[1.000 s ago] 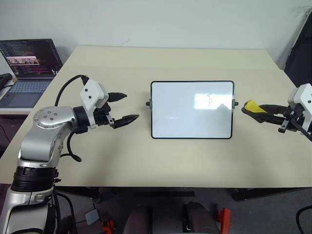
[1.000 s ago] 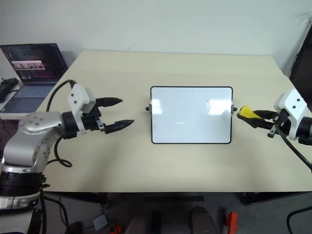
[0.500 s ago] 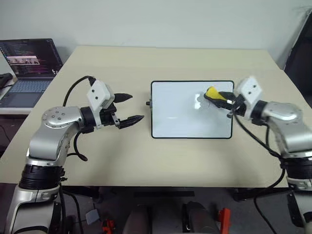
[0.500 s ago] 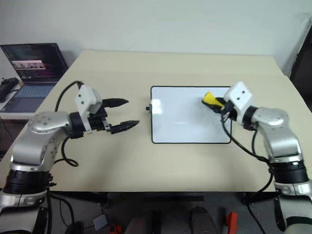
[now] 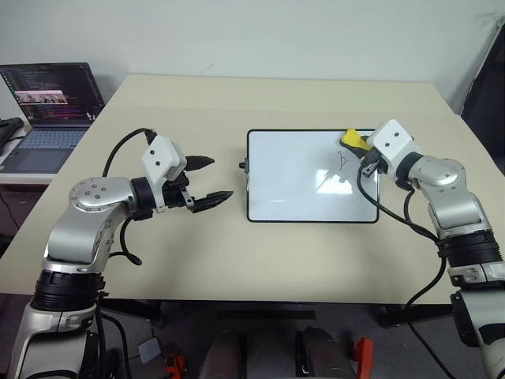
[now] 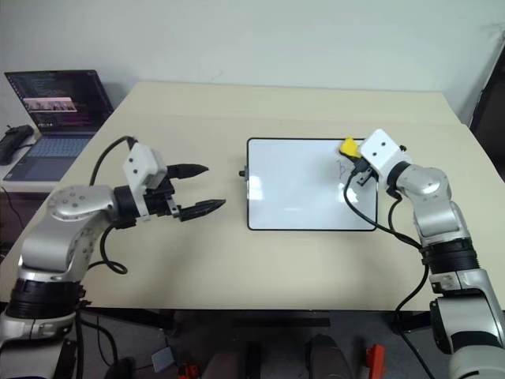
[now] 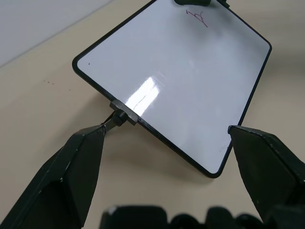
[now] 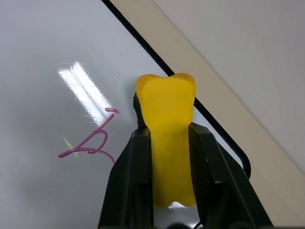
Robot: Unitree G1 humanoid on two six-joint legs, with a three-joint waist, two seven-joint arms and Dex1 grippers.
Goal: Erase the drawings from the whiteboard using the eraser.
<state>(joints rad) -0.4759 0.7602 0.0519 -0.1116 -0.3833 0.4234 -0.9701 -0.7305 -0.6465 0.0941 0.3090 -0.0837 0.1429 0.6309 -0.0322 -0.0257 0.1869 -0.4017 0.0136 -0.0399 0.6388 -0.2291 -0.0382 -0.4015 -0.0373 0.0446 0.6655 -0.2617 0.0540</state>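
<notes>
The right hand point(image 8: 167, 157) is clamping the eraser point(image 8: 167, 138), which looks soft and light, by its sides, its tip just beside the drawing point(image 8: 90, 143). The left hand point(image 5: 207, 181) is hanging open beside the glossy board point(image 5: 292, 181), which could slide on the counter point(image 5: 237, 253).

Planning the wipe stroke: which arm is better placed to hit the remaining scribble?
Right. The right gripper is shut on the eraser at the whiteboard's far right corner, beside the scribble. The left gripper is open, empty, off the board.

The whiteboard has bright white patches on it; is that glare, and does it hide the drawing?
Glare: in the left eye view a patch on the whiteboard sits below the drawing; in the right wrist view a streak lies beside it. The scribble stays readable.
</notes>
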